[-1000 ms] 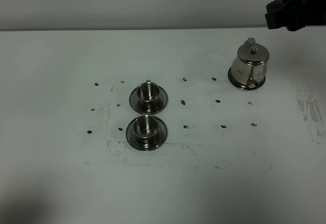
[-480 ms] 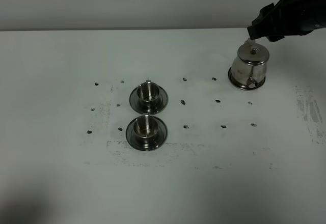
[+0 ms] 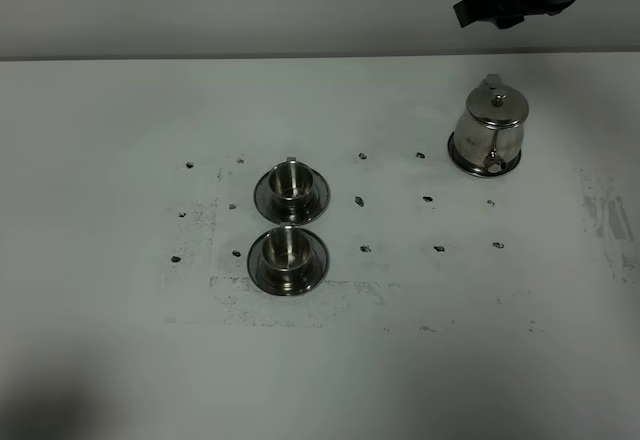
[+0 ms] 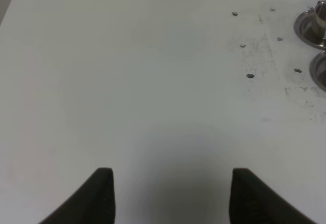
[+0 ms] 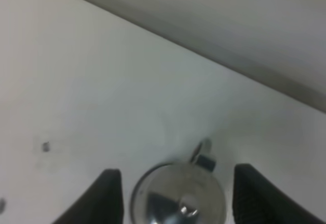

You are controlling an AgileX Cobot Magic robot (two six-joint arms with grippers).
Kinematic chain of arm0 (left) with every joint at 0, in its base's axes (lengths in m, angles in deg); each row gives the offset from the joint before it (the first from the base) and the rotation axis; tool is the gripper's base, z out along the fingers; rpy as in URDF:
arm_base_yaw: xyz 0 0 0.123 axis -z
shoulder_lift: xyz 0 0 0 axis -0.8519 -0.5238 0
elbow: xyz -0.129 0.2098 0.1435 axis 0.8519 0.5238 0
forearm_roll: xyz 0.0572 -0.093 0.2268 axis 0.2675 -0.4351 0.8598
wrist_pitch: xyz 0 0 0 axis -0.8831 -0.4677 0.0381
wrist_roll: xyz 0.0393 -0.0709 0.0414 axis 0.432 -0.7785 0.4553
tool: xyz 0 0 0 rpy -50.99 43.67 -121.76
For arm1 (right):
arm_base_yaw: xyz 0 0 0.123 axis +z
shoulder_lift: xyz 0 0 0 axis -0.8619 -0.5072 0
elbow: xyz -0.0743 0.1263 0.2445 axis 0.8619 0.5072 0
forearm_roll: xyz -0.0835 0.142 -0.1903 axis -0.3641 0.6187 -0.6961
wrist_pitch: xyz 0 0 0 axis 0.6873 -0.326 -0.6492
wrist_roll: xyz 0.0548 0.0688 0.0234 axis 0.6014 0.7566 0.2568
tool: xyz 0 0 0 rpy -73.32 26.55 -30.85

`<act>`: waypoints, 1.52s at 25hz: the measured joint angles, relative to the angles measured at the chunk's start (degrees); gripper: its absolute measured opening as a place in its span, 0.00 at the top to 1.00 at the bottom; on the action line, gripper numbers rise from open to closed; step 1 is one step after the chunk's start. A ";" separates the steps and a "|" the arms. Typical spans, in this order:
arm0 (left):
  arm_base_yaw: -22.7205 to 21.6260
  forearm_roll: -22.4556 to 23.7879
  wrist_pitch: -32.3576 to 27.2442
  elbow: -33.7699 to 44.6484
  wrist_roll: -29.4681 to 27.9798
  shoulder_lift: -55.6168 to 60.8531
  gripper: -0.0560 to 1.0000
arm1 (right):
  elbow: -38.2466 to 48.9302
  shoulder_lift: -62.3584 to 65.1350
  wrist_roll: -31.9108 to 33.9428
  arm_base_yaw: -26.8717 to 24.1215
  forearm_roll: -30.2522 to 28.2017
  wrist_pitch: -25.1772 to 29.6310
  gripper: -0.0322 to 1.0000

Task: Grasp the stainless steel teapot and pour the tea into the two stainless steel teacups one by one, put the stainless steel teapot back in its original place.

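the stainless steel teapot [image 3: 488,132] stands upright on the right far part of the white table [image 3: 120,340], its lid on and the knob up. under its base a shiny rim shows, the flat round steel disc [image 3: 458,159]; the teapot sits on it.

the two stainless steel teacups are well apart from the teapot, left of the middle of the table. they stand one behind the other, the far teacup [image 3: 291,182] and the near teacup [image 3: 288,250], each upright on its own round dark-rimmed saucer. the two saucers nearly touch; whether they actually meet cannot be told. small dark marks [image 3: 428,200] dot the table between the cups and the teapot, and a scuffed grey patch lies in front of the near cup.

the right end effector [image 3: 478,7] hangs high, above and behind the teapot in the high view, clear of it. its wrist view looks down on the teapot's lid, which lies between the two dark fingers [image 5: 108,198]. the jaws are spread wide, with bare table showing on each side of the pot, and they touch nothing.

the left end effector [image 4: 172,172] is out of the high view. its wrist view shows it over bare table, jaws spread and holding nothing, with the edges of the two saucers far off at the side of that view.
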 joint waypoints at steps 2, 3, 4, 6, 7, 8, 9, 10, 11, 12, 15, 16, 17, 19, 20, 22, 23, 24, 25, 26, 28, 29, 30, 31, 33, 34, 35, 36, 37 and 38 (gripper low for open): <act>0.00 0.00 0.00 0.00 0.00 0.00 0.49 | -4.38 -3.59 0.06 0.07 -1.21 1.74 0.50; 0.00 0.00 0.00 0.00 0.00 0.00 0.49 | -6.26 -5.57 0.06 0.12 -1.47 2.55 0.50; 0.00 0.00 0.00 0.00 0.00 0.00 0.49 | -8.49 -7.24 0.06 0.14 -1.83 3.20 0.50; 0.00 0.00 0.00 0.00 0.00 0.00 0.49 | -12.53 -11.09 0.02 0.14 -2.66 4.48 0.50; 0.00 0.00 0.00 0.00 0.00 0.00 0.49 | -14.67 -12.88 -0.05 0.14 -2.86 5.07 0.49; 0.00 0.00 0.00 0.00 0.00 0.00 0.49 | -16.74 -14.30 -0.40 0.14 -2.93 5.61 0.49; 0.00 0.00 0.00 0.00 0.00 0.00 0.49 | -18.63 -15.96 -0.84 0.14 -2.99 6.11 0.49; 0.00 0.00 0.00 0.00 0.00 0.00 0.49 | -20.07 -17.36 -1.34 0.14 -3.04 6.56 0.49; 0.00 0.00 0.00 0.00 0.00 0.00 0.49 | -21.68 -18.57 -1.80 0.14 -3.07 6.99 0.49; 0.00 0.00 0.00 0.00 0.00 0.00 0.49 | -23.05 -19.92 -2.26 0.14 -3.07 7.31 0.49; 0.00 0.00 0.00 0.00 0.00 0.00 0.49 | -25.88 -23.24 -3.39 0.14 -3.07 7.96 0.49; 0.00 0.00 0.00 0.00 0.00 0.00 0.49 | -26.68 -24.24 -3.87 0.14 -3.28 8.17 0.49; 0.00 0.00 0.00 0.00 0.00 0.00 0.49 | -27.23 -25.16 -4.36 0.14 -3.54 8.25 0.49; 0.00 0.00 0.00 0.00 0.00 0.00 0.49 | -27.97 -26.48 -5.74 -0.07 -4.15 8.31 0.49; 0.00 0.00 0.00 0.00 0.00 0.00 0.49 | -28.05 -26.95 -6.38 -0.26 -4.21 8.31 0.49; 0.00 0.00 0.00 0.00 0.00 0.00 0.49 | -28.11 -27.65 -7.78 -0.63 -4.41 8.42 0.49; 0.00 0.00 0.00 0.00 0.00 0.00 0.49 | -28.17 -27.98 -8.64 -0.88 -4.41 8.48 0.49; 0.00 0.00 0.00 0.00 0.00 0.00 0.49 | -28.18 -28.23 -9.35 -1.02 -4.48 8.48 0.49; 0.00 0.00 0.00 0.00 0.00 0.00 0.49 | -28.29 -28.52 -10.29 -1.30 -4.55 8.48 0.49; 0.00 0.00 0.00 0.00 0.00 0.00 0.49 | -28.37 -28.64 -11.23 -1.46 -4.49 8.48 0.49; 0.00 0.00 0.00 0.00 0.00 0.00 0.49 | -28.42 -29.07 -12.93 -1.65 -4.46 8.54 0.49; 0.00 0.00 0.00 0.00 0.00 0.00 0.49 | -28.42 -29.17 -13.81 -1.64 -4.46 8.54 0.49; 0.00 0.00 0.00 0.00 0.00 0.00 0.49 | -28.42 -29.31 -14.73 -1.68 -4.27 8.60 0.49; 0.00 0.00 0.00 0.00 0.00 0.00 0.49 | -28.42 -29.46 -15.57 -1.71 -4.04 8.60 0.49; 0.00 0.00 0.00 0.00 0.00 0.00 0.49 | -28.42 -29.46 -16.99 -1.71 -3.14 8.60 0.49; 0.00 0.00 0.00 0.00 0.00 0.00 0.49 | -28.42 -29.46 -17.65 -1.71 -2.54 8.53 0.49; 0.00 0.00 0.00 0.00 0.00 0.00 0.49 | -28.42 -29.46 -18.09 -1.71 -2.32 8.35 0.49; 0.00 0.00 0.00 0.00 0.00 0.00 0.49 | -28.42 -29.46 -18.61 -1.71 -2.27 8.29 0.49; 0.00 0.00 0.00 0.00 0.00 0.00 0.49 | -28.42 -29.46 -19.25 -1.71 -2.11 8.24 0.49; 0.00 0.00 0.00 0.00 0.00 0.00 0.49 | -28.42 -29.46 -19.84 -1.82 -1.99 8.24 0.49</act>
